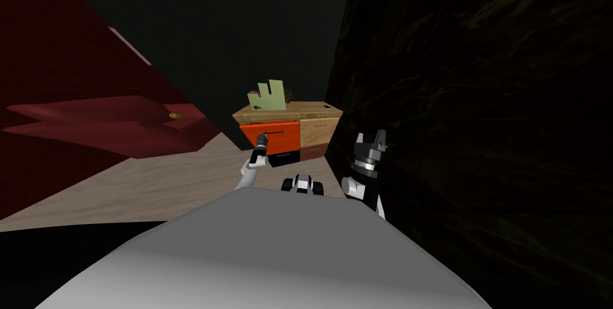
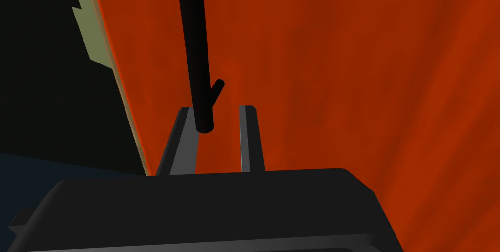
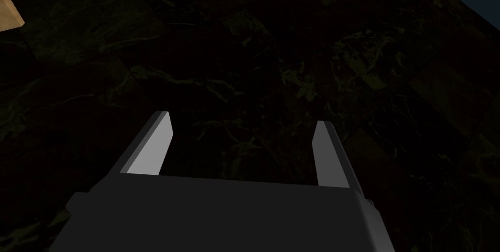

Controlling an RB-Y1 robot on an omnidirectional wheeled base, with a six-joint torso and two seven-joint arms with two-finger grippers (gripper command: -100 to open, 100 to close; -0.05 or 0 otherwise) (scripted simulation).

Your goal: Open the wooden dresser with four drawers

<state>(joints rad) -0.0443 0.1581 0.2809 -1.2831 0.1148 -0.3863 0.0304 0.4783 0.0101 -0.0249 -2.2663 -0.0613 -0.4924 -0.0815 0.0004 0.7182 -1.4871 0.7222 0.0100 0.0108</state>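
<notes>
Red furniture: a dark red piece (image 1: pixel 114 123) stands at the left of the room, with a small yellowish round thing (image 1: pixel 175 115) on it.
Floor: pale wood boards (image 1: pixel 149 185) run from the red furniture to the dresser.
Dresser: a light wooden dresser (image 1: pixel 320 124) stands at the middle of the head view, with its right end near the dark wall.
Green thing: a pale green notched shape (image 1: pixel 269 99) stands on the dresser's top, toward its left front.
Drawer: the upper left front is bright orange (image 1: pixel 276 135) and sits proud of the wooden fronts to its right. A black area lies under it.
Handle: a thin black bar (image 2: pixel 199 53) runs across the orange front on a short black post.
Left jaws: they are at the drawer front and drawn in narrow around the end of the handle. The bar's end lies between the fingers (image 2: pixel 183 149), against one of them. A thin strip of orange shows between the bar and the other.
Right jaws: they are held up to the right of the dresser, well apart from it. The fingers (image 3: pixel 149 146) are spread wide with nothing between them.
Wall: a dark marbled surface (image 1: pixel 479 132) fills the right side.
</notes>
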